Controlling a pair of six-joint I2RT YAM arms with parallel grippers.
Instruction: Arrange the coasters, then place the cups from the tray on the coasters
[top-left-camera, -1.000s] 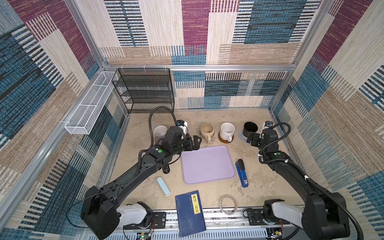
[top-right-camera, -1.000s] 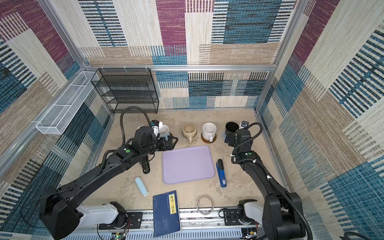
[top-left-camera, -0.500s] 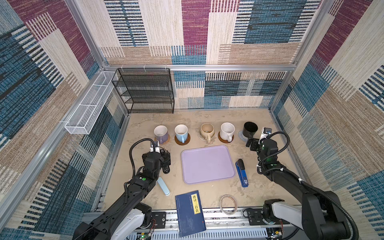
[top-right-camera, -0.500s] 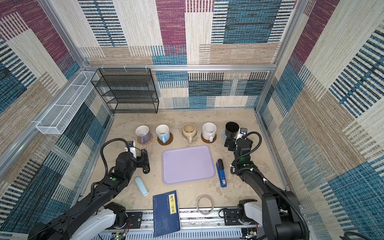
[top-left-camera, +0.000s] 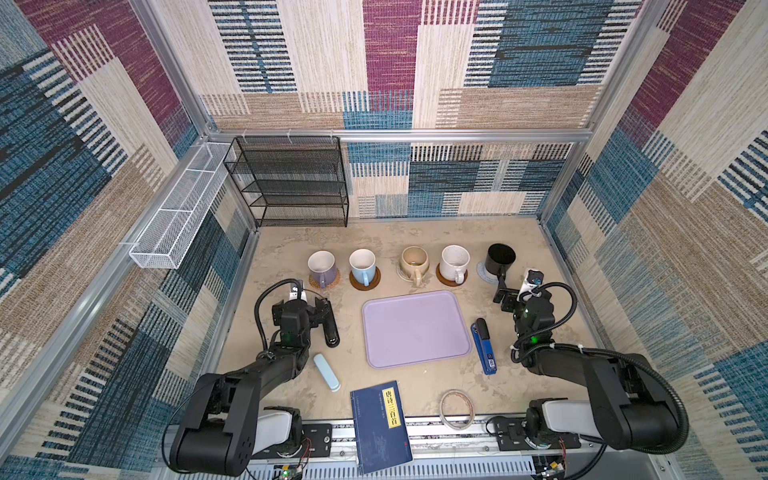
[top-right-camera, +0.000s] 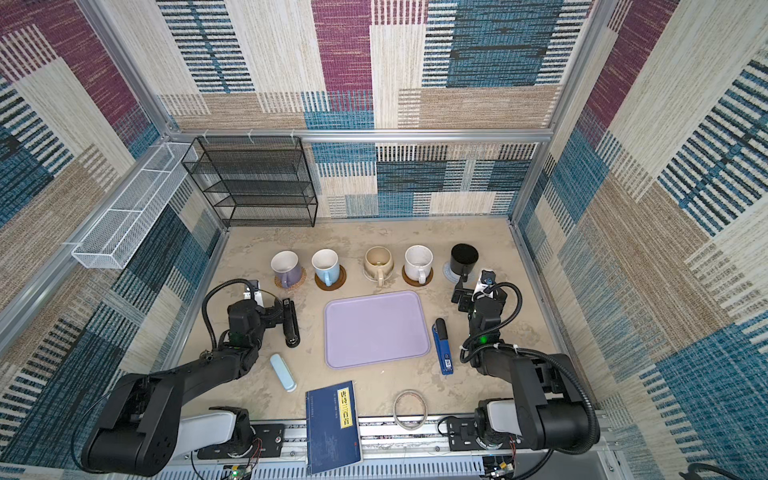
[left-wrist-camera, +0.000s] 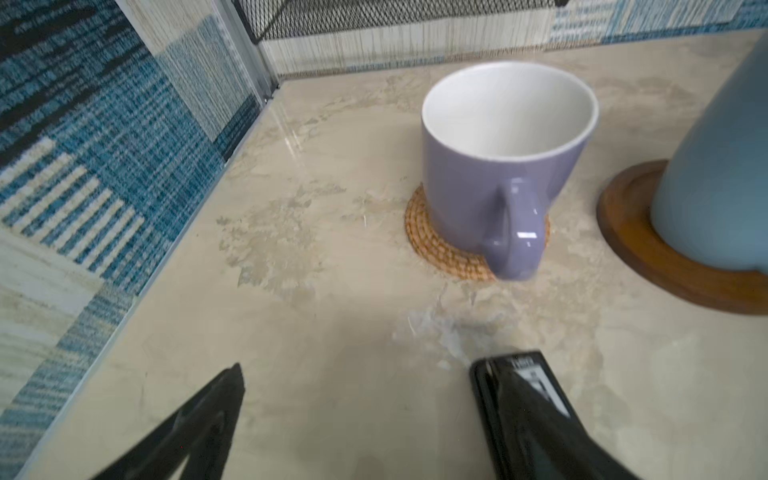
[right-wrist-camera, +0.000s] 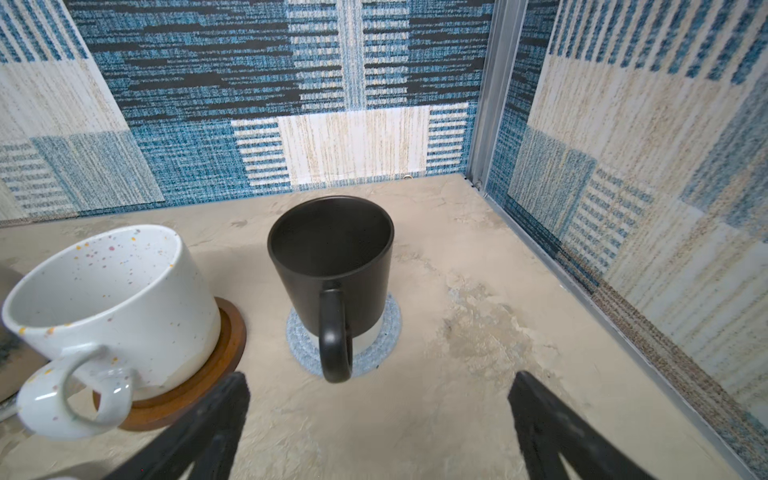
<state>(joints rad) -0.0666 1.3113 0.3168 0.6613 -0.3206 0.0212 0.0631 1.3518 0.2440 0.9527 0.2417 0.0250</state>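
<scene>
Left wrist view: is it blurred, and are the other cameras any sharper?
Left wrist view: smeared, the lilac mug soft-edged, a glare spot on its handle; right wrist view: black mug crisp, only the near pincer fingers soft; both top views: sharp, evenly lit.

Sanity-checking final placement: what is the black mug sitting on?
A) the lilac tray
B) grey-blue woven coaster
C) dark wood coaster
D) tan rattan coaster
B: in the right wrist view the black mug stands upright on the grey-blue woven coaster, whose edge shows around its base.
</scene>
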